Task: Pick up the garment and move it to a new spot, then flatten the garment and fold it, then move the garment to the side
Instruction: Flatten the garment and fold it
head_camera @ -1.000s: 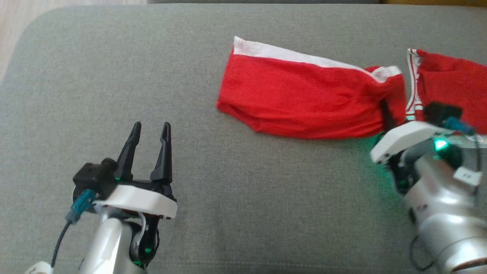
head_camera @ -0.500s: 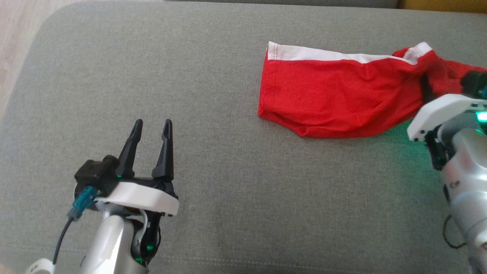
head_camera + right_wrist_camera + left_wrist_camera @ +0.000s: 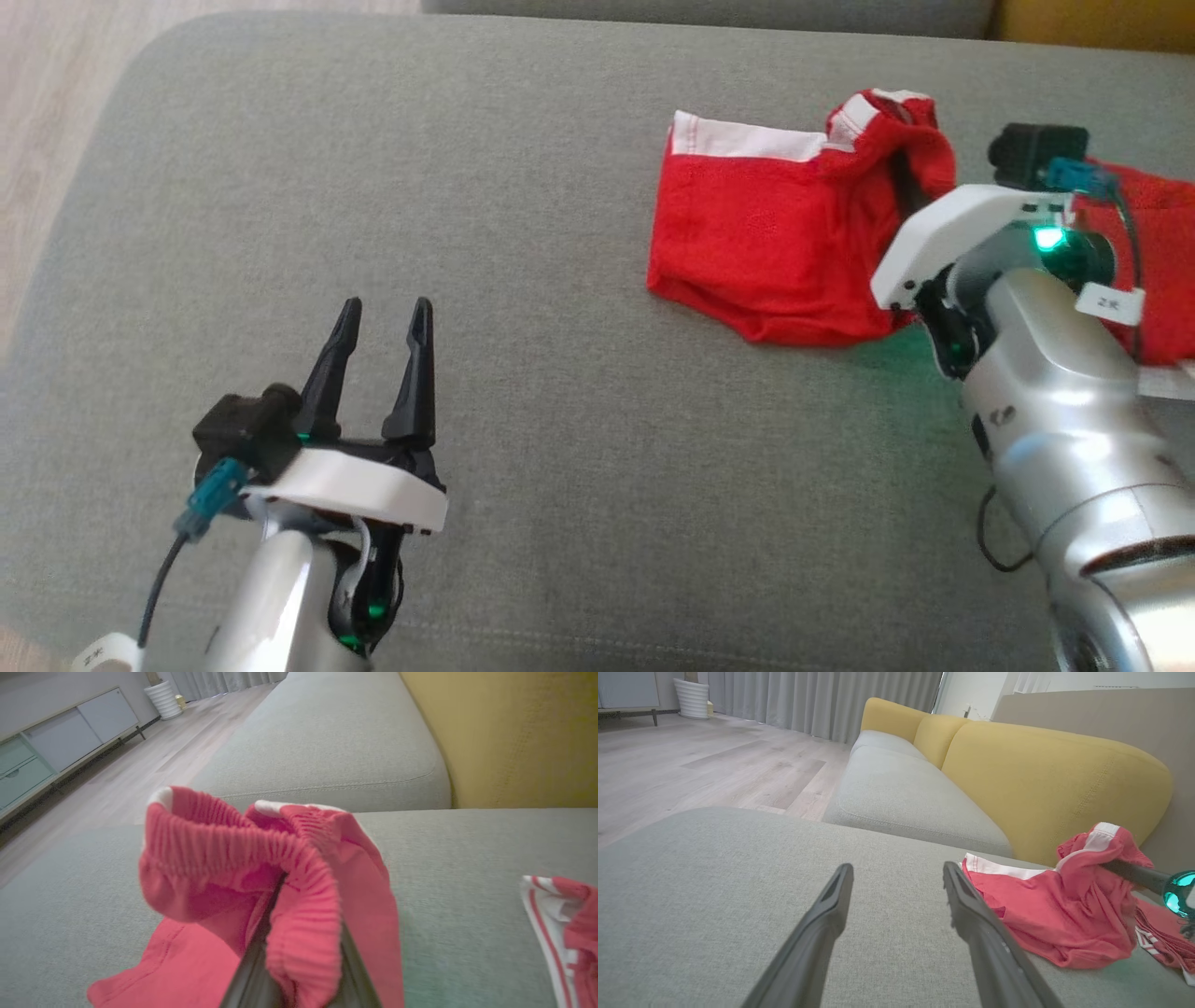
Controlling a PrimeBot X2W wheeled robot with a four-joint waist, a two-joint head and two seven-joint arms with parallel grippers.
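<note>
The right pincer (image 3: 906, 187), upper right of the head view, is clamped on the waistband of the shorts (image 3: 756, 243). It holds that end raised off the grey cushion (image 3: 560, 420), and the rest trails left. The jersey (image 3: 1167, 280) lies just right of it at the frame edge, mostly hidden behind the right arm, so its long axis cannot be told. Its striped trim shows at the right of the right wrist view. The right arm is far nearer, but the shorts in its grip likely stand in the way. The left pincer (image 3: 386, 306), lower left, is spread and empty, well apart.
</note>
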